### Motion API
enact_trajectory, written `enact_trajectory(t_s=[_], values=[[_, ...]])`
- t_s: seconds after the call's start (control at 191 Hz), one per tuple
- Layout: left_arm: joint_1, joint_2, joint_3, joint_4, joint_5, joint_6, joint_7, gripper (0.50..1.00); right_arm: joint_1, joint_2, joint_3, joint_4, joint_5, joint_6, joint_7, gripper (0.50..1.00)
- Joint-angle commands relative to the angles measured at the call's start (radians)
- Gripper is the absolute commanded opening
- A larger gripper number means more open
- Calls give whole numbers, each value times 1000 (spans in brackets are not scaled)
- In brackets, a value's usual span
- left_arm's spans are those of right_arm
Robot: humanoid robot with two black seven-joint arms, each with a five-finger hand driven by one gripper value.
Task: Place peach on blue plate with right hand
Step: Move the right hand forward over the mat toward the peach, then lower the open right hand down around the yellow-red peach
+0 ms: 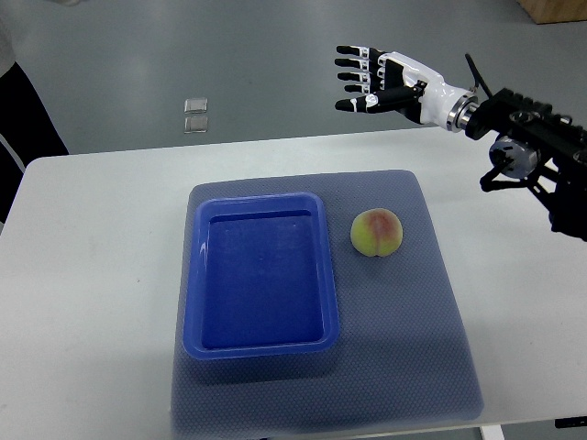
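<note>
Yellow-green peach [377, 233] (roundish, red blush up) beside blue plate [260, 340] — right hand [381, 81] fingers spread.

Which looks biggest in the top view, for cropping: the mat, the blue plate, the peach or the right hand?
1. Mat
2. Blue plate
3. Right hand
4. Peach

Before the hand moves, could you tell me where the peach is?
The peach lies on the grey mat, just right of the blue plate, apart from it.
</note>
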Motion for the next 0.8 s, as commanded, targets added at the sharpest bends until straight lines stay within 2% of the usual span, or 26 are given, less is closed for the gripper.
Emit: enact_trajectory(t_s=[0.0,0.031,0.084,0.089,0.162,0.252,0.383,0.797], values=[[0,0,0,-2,0,0,0,1000,120,-71,-188,64,-181,87,-75,932],[0,0,-2,-2,0,0,0,1000,151,-98,-237,98,-220,110,-99,932],[0,0,-2,-2,0,0,0,1000,151,-98,-237,98,-220,110,-99,932],[0,0,-2,-2,0,0,0,1000,216,-133,-321,157,-264,154,-140,930],[0,0,-2,-3,0,0,0,1000,318,-157,-441,216,-273,219,-208,932],[-6,0,-3,-3,0,0,0,1000,419,-161,-559,256,-275,226,-262,932],[-6,0,-3,-3,-1,0,0,1000,481,-154,-631,293,-275,226,-268,932],[-6,0,-5,-2,-1,0,0,1000,432,-69,-717,293,-324,173,-270,932]])
